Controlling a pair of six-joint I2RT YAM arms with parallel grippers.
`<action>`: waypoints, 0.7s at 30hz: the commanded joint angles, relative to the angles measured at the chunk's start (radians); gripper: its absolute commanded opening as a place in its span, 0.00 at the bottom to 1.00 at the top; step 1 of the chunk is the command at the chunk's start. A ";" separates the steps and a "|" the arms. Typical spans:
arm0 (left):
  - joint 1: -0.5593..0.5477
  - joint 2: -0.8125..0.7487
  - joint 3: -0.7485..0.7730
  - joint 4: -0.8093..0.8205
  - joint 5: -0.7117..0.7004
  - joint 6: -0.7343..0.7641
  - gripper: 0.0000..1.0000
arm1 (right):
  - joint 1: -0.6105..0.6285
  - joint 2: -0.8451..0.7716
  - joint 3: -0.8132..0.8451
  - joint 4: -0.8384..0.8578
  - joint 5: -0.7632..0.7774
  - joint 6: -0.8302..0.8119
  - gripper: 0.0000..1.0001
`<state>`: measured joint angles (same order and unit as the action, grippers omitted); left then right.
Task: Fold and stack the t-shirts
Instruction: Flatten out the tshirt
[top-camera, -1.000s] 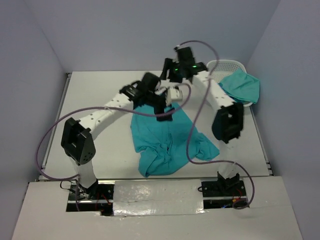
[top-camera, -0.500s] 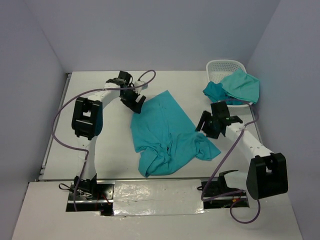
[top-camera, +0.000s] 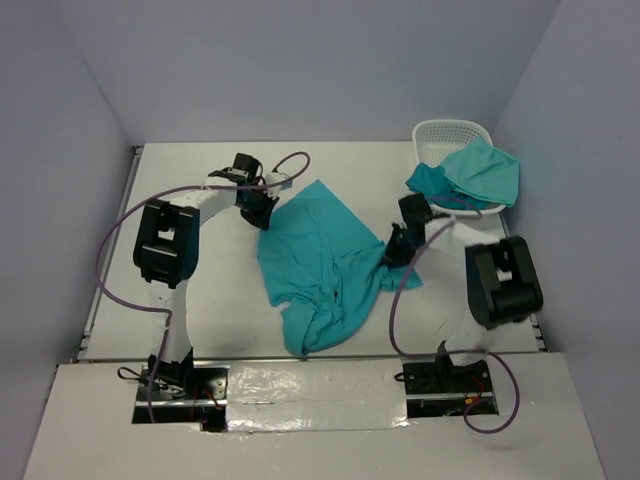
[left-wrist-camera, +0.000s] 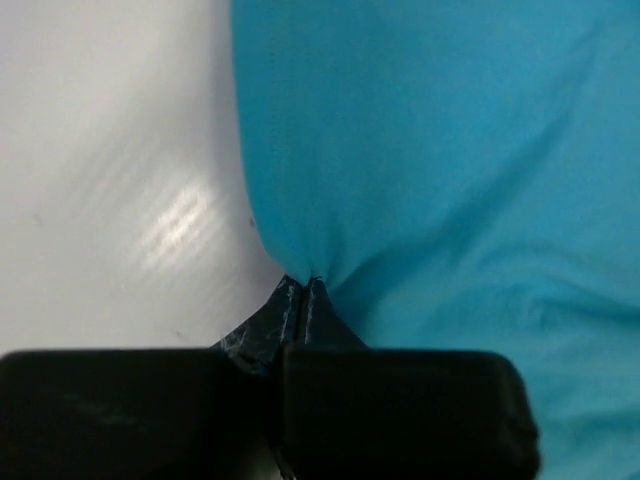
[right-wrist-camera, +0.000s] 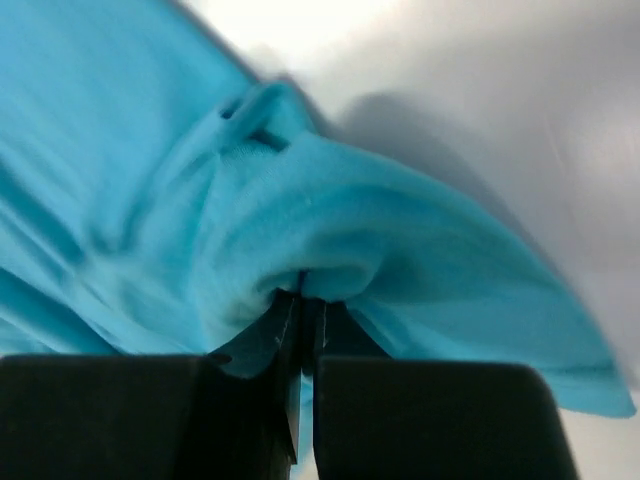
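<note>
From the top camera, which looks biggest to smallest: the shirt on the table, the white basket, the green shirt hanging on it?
1. The shirt on the table: clearly biggest.
Then the white basket and the green shirt: they look about alike, and the shirt hides part of the basket, so no ranking.

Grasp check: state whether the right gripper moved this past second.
Yes. The right gripper came nearward from level with the white basket to the right edge of the spread t-shirt, fingers shut on it.
</note>
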<state>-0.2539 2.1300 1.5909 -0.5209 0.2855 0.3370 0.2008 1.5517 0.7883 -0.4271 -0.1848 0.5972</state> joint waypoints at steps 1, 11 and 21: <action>0.079 -0.059 -0.107 -0.099 0.001 0.004 0.00 | 0.029 0.169 0.306 0.076 0.059 -0.109 0.00; 0.243 -0.308 -0.246 -0.140 -0.020 0.005 0.00 | 0.065 0.636 1.387 -0.252 0.097 -0.335 0.64; 0.245 -0.075 0.085 -0.148 -0.092 -0.036 0.00 | 0.095 0.170 0.656 0.028 0.072 -0.313 0.67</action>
<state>-0.0154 2.0167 1.5925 -0.6502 0.2115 0.3149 0.2691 1.8107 1.5501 -0.5037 -0.0910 0.2749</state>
